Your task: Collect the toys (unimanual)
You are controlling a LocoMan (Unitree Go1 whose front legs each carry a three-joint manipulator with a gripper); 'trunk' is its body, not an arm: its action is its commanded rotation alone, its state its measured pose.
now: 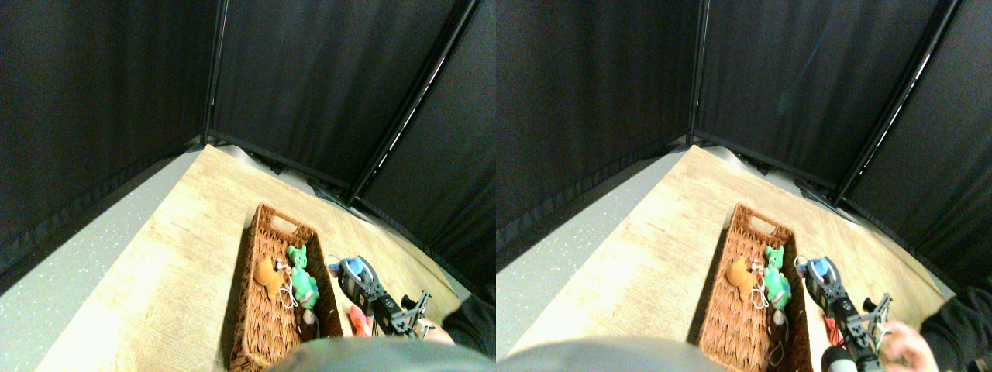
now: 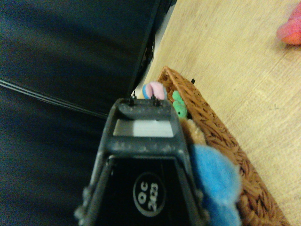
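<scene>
Just beside the basket's [image 1: 273, 324] right wall, a blue toy [image 1: 353, 267] is pinched in the right gripper [image 1: 355, 273]. Inside the basket, orange [image 1: 269, 276] and green [image 1: 302, 280] toys are seen; a red toy [image 1: 358, 319] lies outside, near that wall.

Your wrist camera looks along the dark frame of the claw [image 2: 143, 101]. A blue plush toy [image 2: 214, 181] presses against the frame's side. Past the tip you see the wicker basket [image 2: 235, 150] on the pale wood surface [image 2: 235, 52], with a green toy [image 2: 178, 106] and a pink-and-blue one [image 2: 154, 89] at its rim. A blurred red toy [image 2: 290, 28] lies well apart on the wood. Black curtain [image 2: 66, 52] fills the rest.
</scene>
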